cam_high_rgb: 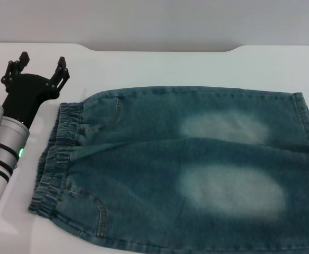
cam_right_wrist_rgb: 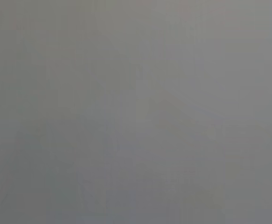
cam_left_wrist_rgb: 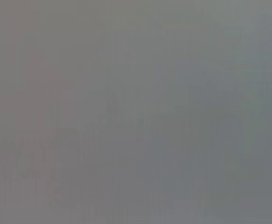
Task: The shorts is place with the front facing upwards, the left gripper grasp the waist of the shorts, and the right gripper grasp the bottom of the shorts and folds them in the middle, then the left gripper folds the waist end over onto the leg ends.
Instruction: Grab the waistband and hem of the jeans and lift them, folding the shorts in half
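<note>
With its prongs spread and empty, the left tool (cam_high_rgb: 42, 64) hovers just off the far corner of the shorts' waistband (cam_high_rgb: 56, 159), so the opening grasp seems pending, needing a short reach toward it.

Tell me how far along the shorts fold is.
Done: the denim shorts lie flat, unfolded, front up, on the white table. In hand: the left claw is open beside the elastic waistband, far corner, not touching it. Left: both grasps and both folds. The right claw is out of view.
</note>
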